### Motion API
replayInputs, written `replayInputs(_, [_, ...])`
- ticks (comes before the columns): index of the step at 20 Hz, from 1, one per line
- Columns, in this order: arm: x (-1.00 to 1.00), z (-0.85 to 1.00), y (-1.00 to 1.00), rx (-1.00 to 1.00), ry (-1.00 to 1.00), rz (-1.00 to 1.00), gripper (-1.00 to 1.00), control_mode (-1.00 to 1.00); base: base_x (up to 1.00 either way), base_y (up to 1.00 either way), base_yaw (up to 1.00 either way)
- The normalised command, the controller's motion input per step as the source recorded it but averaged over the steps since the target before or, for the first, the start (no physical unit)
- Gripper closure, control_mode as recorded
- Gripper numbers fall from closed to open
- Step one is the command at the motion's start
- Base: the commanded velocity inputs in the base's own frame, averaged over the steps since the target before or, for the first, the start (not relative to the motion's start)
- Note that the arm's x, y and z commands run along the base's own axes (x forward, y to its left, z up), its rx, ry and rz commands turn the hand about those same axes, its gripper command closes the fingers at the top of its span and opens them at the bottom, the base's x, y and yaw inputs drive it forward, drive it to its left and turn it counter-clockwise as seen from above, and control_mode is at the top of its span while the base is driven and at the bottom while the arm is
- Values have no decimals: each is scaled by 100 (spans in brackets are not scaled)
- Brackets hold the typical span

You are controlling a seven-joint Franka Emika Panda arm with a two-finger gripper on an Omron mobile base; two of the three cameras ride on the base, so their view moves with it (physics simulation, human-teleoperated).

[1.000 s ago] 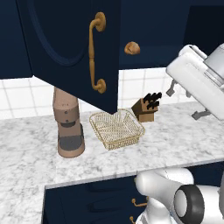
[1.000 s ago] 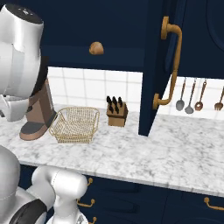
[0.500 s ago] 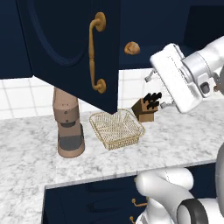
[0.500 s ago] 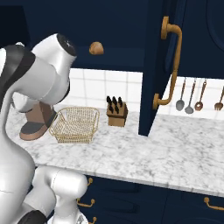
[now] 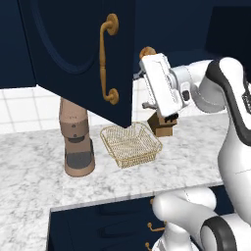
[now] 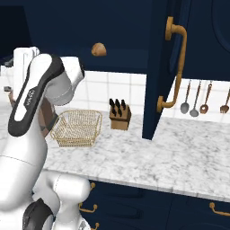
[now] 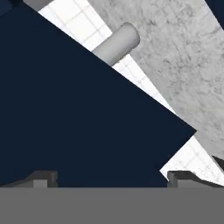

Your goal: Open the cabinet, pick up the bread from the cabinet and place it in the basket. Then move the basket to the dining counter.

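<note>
White-grey marble counter (image 5: 34, 191) under open navy cabinet (image 5: 73, 54); golden wire-mesh basket (image 5: 130, 145) at centre, round bread roll (image 6: 99, 49) at twelve o'clock. Gripper (image 7: 109, 180) spread wide, empty.

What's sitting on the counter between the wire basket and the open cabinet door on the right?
A wooden knife block, seen in the right base view, stands by the tiled wall between the basket and the open cabinet door.
</note>
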Motion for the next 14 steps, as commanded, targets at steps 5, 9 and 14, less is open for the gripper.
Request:
replayInputs(5, [17, 1, 90, 5, 6, 20, -100, -100, 0, 0, 0])
replayInputs(9, [13, 4, 100, 0, 6, 21, -100, -100, 0, 0, 0])
replayInputs(14, [2, 0, 100, 0, 3, 13, -100, -100, 0, 0, 0])
